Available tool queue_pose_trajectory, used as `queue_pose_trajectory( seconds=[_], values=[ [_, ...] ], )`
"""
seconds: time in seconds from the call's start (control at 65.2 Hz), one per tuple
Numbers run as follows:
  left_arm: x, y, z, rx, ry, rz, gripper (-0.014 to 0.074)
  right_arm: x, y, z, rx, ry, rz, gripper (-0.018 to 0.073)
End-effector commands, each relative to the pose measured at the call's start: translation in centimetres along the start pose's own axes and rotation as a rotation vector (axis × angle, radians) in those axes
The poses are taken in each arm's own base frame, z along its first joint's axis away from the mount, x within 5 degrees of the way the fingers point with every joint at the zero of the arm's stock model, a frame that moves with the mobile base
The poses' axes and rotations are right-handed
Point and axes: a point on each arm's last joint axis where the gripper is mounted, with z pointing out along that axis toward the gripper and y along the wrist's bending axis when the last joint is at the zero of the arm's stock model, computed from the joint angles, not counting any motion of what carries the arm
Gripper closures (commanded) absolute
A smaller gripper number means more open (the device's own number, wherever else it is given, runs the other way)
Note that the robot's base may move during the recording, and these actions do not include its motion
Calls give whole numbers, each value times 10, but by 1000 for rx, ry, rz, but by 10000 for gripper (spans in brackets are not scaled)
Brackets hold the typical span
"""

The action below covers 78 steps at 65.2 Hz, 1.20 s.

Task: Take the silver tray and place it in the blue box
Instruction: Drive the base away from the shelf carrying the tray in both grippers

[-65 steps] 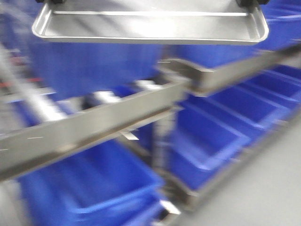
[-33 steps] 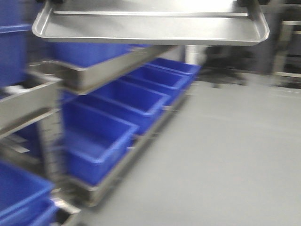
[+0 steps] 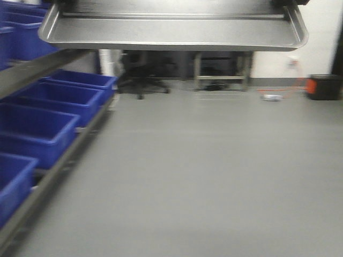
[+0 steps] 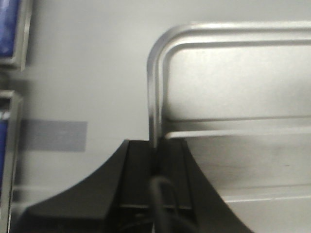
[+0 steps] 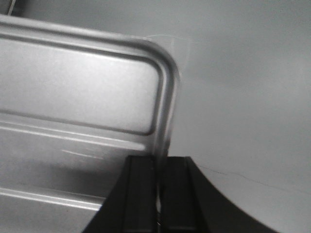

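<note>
- tray (image 3: 171,33) is up in the air, high across the top of the front view, level, over bare grey floor (image 3: 214,176).
- left pincer (image 4: 156,148): jaws nearly together, pinching the flared rim of the tray's left short end, just below a rounded corner.
- right pincer (image 5: 158,162): same story on the other short end, jaws clamped narrow on the rim.
- so the tray's long axis runs side to side, spanning from one pincer to the other, ribs running along it.
- now the relation that matters: the blue box (image 3: 37,134) sits in a row of others on a low rack off to the robot's left, well below the tray and well apart from it.
- nothing blue lies under the tray; the wrist views show floor past its corners, the left one also blue boxes at its left edge.
- a grey rack rail (image 3: 37,67) slants above those boxes, something to clear on the way in, i'd judge.
- left arm is the nearer one to the rack.
- which box in the row is the target, can't tell.
- my read: carry phase, drop-off not yet lined up; i'm turning right, away from the rack, with the tray held up.
</note>
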Motion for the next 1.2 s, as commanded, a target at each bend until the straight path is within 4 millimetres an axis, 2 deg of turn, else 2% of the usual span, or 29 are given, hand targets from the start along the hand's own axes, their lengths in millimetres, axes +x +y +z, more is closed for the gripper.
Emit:
queue_pose_trajectory(
  seconds=[0.0, 1.181],
  values=[
    [-7, 5, -22, 11, -87, 20, 701, -12, -5, -21, -6, -120, -33, 501],
    [-7, 5, -22, 11, -87, 20, 701, -12, -5, -21, -5, -120, -33, 501]
  ],
)
